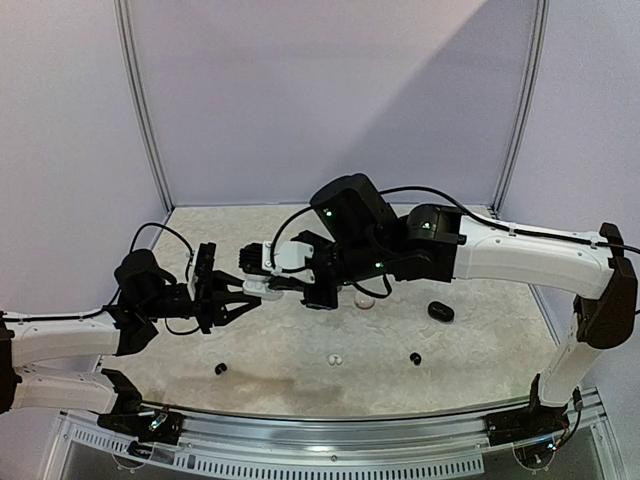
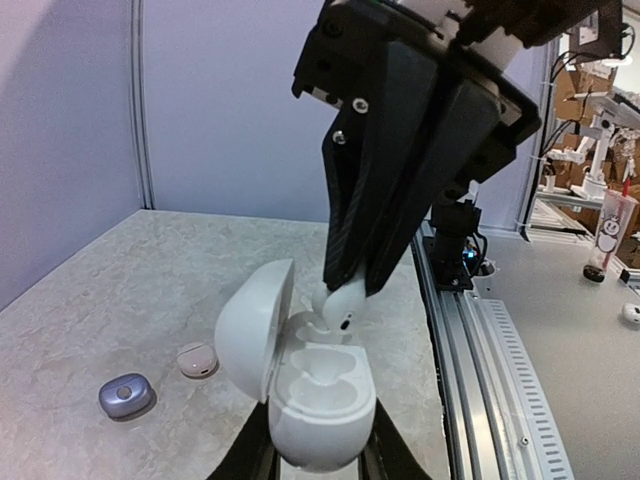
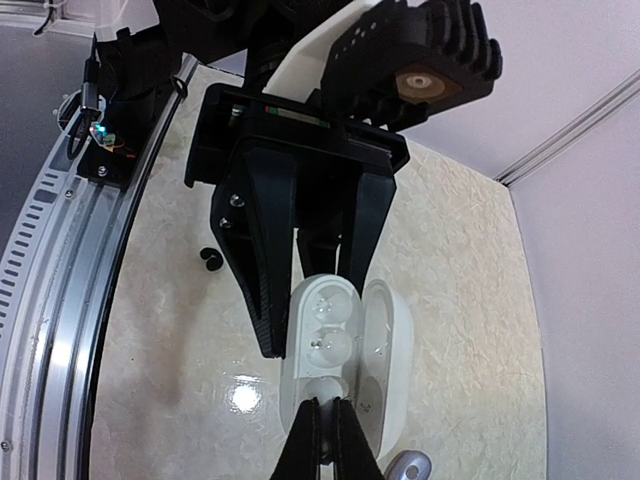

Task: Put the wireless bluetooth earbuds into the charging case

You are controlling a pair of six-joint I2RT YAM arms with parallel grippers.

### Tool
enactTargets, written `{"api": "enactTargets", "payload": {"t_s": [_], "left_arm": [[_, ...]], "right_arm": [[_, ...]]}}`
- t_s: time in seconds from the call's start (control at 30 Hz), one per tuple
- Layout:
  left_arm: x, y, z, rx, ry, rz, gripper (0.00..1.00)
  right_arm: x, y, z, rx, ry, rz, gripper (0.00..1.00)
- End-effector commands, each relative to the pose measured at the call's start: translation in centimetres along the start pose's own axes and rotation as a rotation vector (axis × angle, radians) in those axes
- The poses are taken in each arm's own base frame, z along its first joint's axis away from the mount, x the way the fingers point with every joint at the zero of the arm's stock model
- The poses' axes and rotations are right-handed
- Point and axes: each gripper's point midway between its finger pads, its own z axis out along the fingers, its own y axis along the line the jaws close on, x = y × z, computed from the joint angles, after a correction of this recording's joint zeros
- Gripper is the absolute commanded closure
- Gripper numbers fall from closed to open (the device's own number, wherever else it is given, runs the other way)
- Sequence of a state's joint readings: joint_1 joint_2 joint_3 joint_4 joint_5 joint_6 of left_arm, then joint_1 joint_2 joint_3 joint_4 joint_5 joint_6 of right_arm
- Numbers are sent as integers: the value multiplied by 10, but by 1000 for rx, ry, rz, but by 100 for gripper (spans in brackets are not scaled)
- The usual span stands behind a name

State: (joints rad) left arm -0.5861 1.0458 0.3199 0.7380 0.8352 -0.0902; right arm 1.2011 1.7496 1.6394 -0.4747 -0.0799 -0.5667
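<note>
**Item:** charging case (image 2: 315,405), white, pebble-shaped, lid swung open to one side.
**Location:** held up off the table (image 2: 120,280), clamped at its lower end by the left gripper (image 2: 312,460).

**Item:** earbud (image 2: 338,303), white, short stem.
**Location:** pinched in the closed right gripper (image 2: 350,275), its tip at the mouth of the case just beside the lid, not yet seated.

**Loose on table:** a black bud (image 1: 221,369), a second black bud (image 1: 415,357), a white bud (image 1: 335,358), a dark case (image 1: 440,311).

**Handling note:** judged mid-insertion. Keep the case steady, line the stem up with its well and lower it straight. Let go only once the bud sits flush; a skewed entry may jam it or knock it against the lid.
</note>
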Motion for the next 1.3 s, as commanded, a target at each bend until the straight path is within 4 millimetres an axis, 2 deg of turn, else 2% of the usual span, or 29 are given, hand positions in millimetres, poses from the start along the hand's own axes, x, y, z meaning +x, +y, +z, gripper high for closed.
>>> {"api": "enactTargets", "payload": {"t_s": [0.0,0.23,0.63,0.8,0.87,1.27], "left_arm": [[-10,-7,3,40,-21,50,100],[-12,-8,2,44,-30,67,100],[-12,-9,2,47,-33,72,100],[-13,-11,2,52,-37,82,100],[-12,-11,2,54,-36,83,100],[-10,-11,1,54,-34,84,100]], "right_arm": [[10,-3,9,0,44,-9,100],[24,-2,15,-10,115,-21,100],[29,1,14,-18,138,-8,100],[30,-1,20,-8,135,0,84],[30,-2,21,-3,137,5,81],[17,-4,6,4,86,23,79]]}}
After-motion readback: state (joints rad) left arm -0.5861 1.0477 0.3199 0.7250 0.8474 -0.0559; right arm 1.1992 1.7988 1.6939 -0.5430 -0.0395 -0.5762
